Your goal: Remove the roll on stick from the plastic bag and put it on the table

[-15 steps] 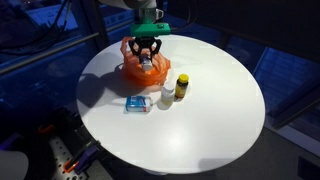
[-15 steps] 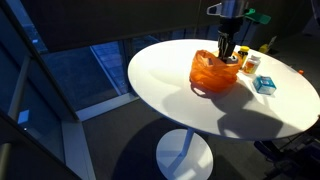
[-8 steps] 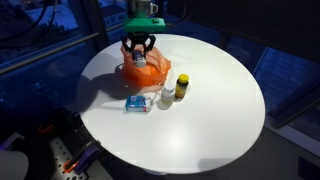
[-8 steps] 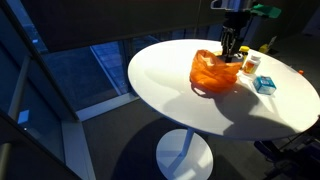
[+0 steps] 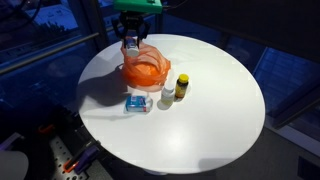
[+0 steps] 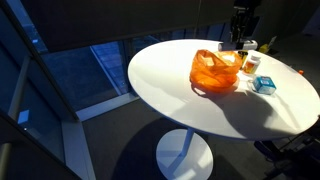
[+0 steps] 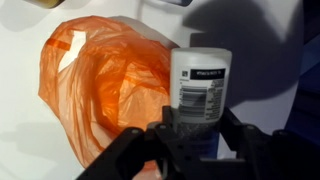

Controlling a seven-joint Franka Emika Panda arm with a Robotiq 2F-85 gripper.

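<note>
My gripper [image 7: 196,125] is shut on the white roll on stick [image 7: 200,88], which has a barcode label and lies level between the fingers. In both exterior views the gripper [image 5: 130,38] [image 6: 243,28] is raised above the far side of the orange plastic bag [image 5: 145,66] [image 6: 216,70]. The bag lies crumpled on the round white table [image 5: 200,120] [image 6: 180,95]. In the wrist view the bag [image 7: 100,85] is below and left of the stick, apart from it.
A yellow bottle [image 5: 181,87], a small white bottle [image 5: 167,96] and a blue packet [image 5: 137,104] lie beside the bag. The same items [image 6: 258,75] show in an exterior view near the table's far edge. Dark floor and windows surround the table.
The gripper has risen out of the bag with the roll on stick and shifted toward the table's far edge. The bag is still bunched up.
</note>
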